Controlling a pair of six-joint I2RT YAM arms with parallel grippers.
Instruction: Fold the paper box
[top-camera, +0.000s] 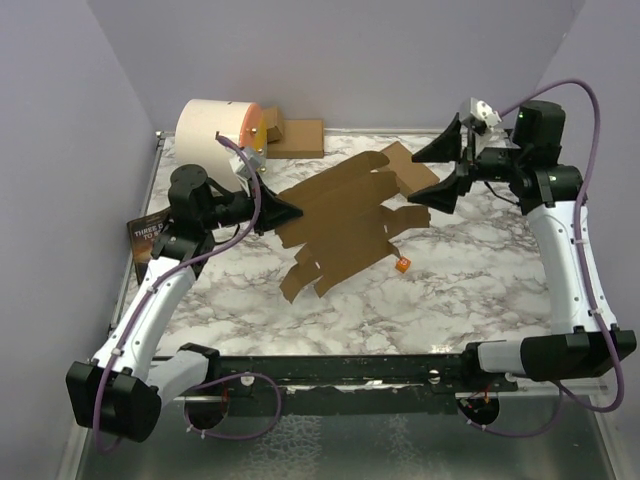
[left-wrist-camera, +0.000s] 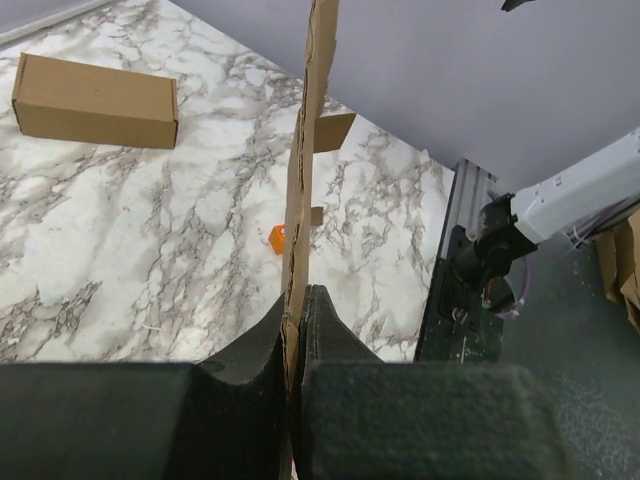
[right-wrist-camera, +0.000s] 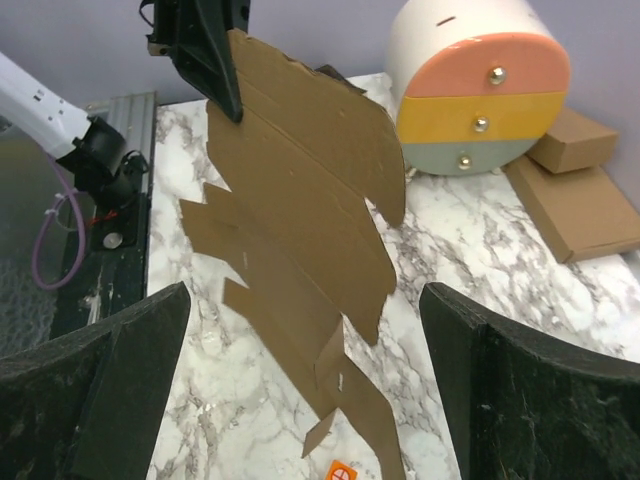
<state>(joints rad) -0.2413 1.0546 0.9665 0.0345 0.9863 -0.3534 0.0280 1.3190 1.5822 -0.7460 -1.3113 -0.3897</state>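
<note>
**A:** Where is the box blank?

**B:** The flat brown die-cut cardboard sheet is spread over the middle of the white, grey-veined marble table, between the two arms. The left gripper is at its left edge.

**A:** Clamped on it?

**B:** The left wrist view settles that. There the sheet stands edge-on, a thin ragged line pinched tight between the two black textured fingers. From above you only see a black tip meeting the board.

**A:** And the right gripper?

**B:** It is spread wide with nothing in it, near the sheet's far flap. Its own camera shows the notched flaps and long crease lines, and the held edge raised off the marble.

**A:** Anything else?

**B:** A small orange block sits just beside the sheet's near edge. A round white drawer unit with glossy pink, yellow and grey fronts stands at the far left. A closed brown cardboard carton is beside it.
</note>
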